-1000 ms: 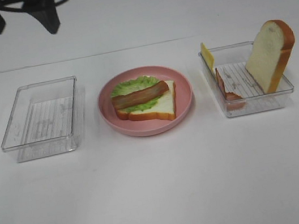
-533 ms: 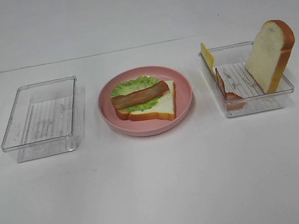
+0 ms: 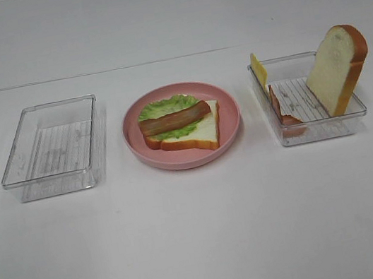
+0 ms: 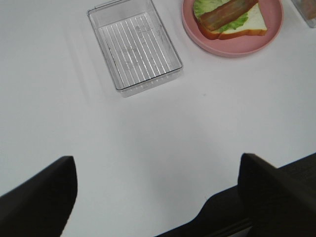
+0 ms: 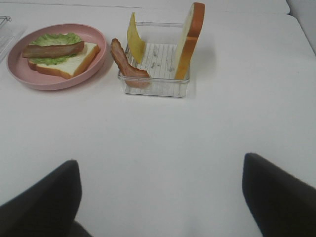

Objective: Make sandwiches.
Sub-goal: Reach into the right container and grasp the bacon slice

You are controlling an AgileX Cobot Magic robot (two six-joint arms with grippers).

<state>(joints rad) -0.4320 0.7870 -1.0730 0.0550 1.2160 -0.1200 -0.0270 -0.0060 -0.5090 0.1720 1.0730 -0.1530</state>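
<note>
the arms lay outside the high view, and each wrist view cut its own gripper down to two dark fingertips at the frame edge. the left gripper (image 4: 155, 158) had its jaws spread wide above the smooth white tabletop (image 4: 148, 133); the right gripper (image 5: 159, 159) was spread just as wide. the half-built toy sandwich (image 3: 181, 127), white bread with an orange-brown crust under ruffled green lettuce and one reddish-brown bacon strip, lay on the round pink plate (image 3: 230, 121). a clear ribbed plastic tray (image 3: 52, 148) sat left of it. another clear tray (image 3: 321, 131), on the right, held an upright leaning bread slice (image 3: 336, 68), a yellow cheese square (image 3: 258, 66) partly behind its wall, and a second bacon strip (image 3: 290, 124).
</note>
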